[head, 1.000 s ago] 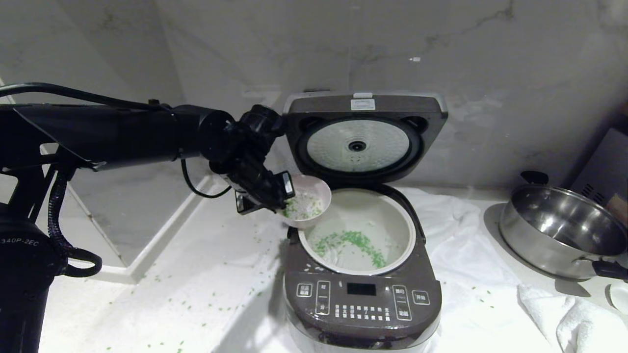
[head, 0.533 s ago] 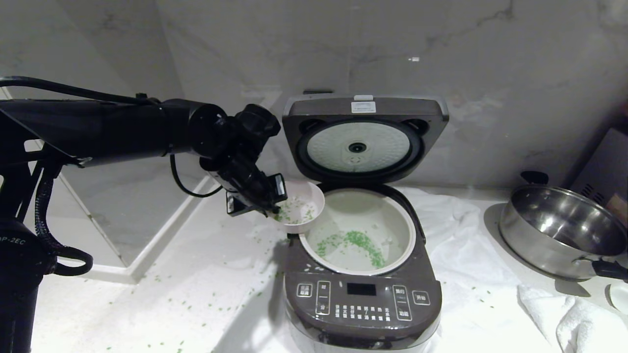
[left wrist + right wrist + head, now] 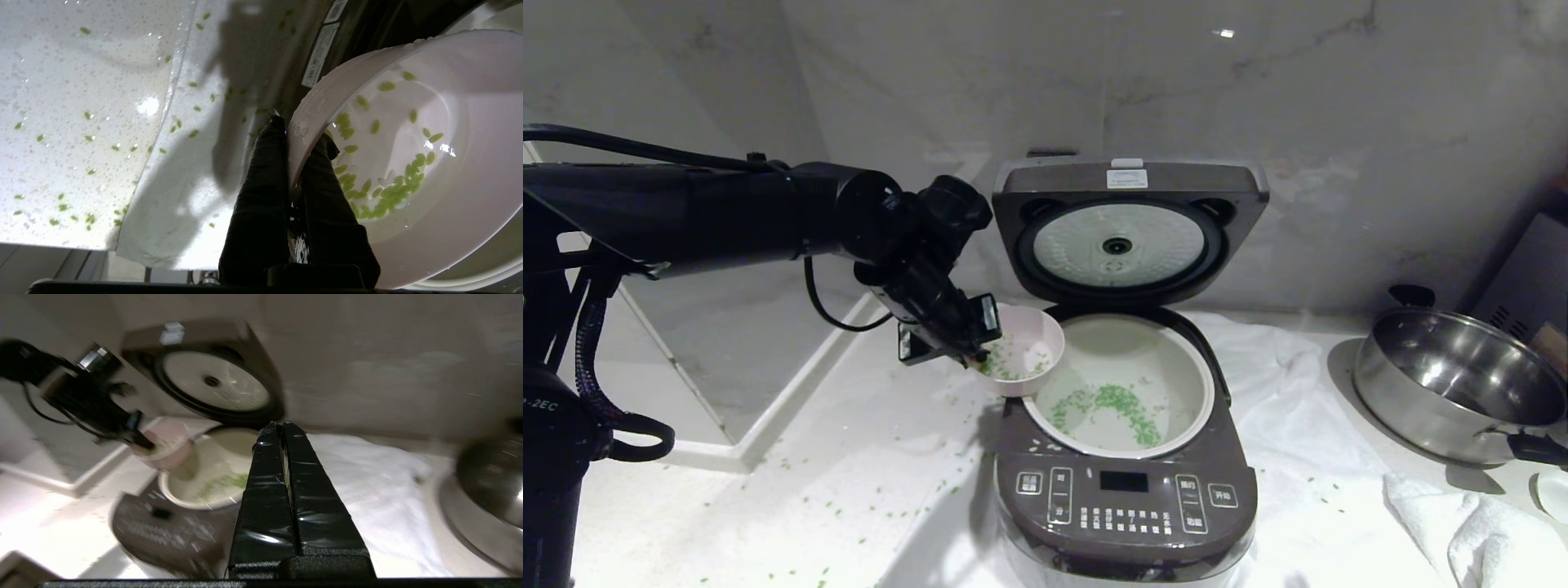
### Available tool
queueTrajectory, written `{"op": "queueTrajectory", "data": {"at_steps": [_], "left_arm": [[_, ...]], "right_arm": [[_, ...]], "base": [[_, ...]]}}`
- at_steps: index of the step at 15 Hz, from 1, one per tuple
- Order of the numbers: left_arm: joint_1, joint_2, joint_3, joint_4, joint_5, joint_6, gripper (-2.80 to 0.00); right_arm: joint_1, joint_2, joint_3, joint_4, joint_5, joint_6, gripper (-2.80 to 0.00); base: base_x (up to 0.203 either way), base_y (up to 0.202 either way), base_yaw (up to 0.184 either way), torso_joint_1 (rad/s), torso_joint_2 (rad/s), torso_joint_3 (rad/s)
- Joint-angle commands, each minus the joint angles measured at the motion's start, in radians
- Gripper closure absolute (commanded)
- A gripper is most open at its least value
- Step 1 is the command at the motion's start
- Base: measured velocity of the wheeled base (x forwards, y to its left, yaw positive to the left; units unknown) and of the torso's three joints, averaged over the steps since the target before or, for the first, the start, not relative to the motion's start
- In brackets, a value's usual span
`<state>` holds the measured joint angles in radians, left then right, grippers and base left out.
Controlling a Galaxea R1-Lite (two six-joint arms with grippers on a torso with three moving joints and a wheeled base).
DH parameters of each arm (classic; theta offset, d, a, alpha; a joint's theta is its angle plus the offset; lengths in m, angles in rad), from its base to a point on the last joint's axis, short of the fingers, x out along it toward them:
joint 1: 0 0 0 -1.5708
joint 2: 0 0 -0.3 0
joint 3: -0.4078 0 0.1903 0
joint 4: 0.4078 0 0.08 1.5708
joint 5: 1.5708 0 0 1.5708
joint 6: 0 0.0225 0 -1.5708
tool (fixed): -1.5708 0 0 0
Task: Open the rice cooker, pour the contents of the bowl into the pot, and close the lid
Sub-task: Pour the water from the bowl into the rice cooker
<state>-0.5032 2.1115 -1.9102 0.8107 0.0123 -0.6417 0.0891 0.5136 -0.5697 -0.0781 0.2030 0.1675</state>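
Note:
The rice cooker [image 3: 1127,490] stands with its lid [image 3: 1127,233] hinged upright, silvery inner plate facing me. Green bits [image 3: 1111,404] lie in the whitish pot [image 3: 1196,384]. My left gripper [image 3: 976,351] is shut on the near-left rim of the pink bowl [image 3: 1025,351], which hangs over the cooker's left edge, nearly level. In the left wrist view the black fingers [image 3: 265,183] pinch the bowl [image 3: 470,163] wall, and green bits [image 3: 388,192] cling inside. My right gripper [image 3: 282,426] is shut and empty, in front of the cooker [image 3: 163,522]; it is outside the head view.
A shiny steel pan [image 3: 1462,384] sits at the right, with a small white dish [image 3: 1553,494] near it. A crumpled white cloth [image 3: 1298,425] lies under and right of the cooker. Loose green bits [image 3: 882,498] dot the counter at left. A marble wall rises close behind.
The left gripper has drawn the bowl slightly left, away from over the pot, and tipped it back towards level.

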Motion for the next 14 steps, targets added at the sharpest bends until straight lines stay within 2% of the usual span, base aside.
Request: {"op": "queueTrajectory", "data": {"at_steps": [1,4,7,14], "left_arm": [[-0.006,-0.007,0.0,0.013,0.001,-0.004,0.0],[-0.012,-0.008,0.002,0.019,0.001,-0.005,0.0],[-0.02,-0.01,0.002,0.024,0.001,-0.007,0.0],[-0.035,-0.016,0.007,0.025,0.001,-0.009,0.0]], "right_arm": [[0.037,0.384,-0.12,-0.08,0.05,0.017,0.0],[0.055,0.655,-0.252,-0.175,0.141,0.034,0.0],[0.067,0.85,-0.376,-0.213,0.223,0.046,0.0],[0.121,1.084,-0.518,-0.223,0.248,0.131,0.0]], "base": [[0.0,0.0,0.0,0.0,0.0,0.0],[0.0,0.0,0.0,0.0,0.0,0.0],[0.0,0.0,0.0,0.0,0.0,0.0],[0.0,0.0,0.0,0.0,0.0,0.0]]}}
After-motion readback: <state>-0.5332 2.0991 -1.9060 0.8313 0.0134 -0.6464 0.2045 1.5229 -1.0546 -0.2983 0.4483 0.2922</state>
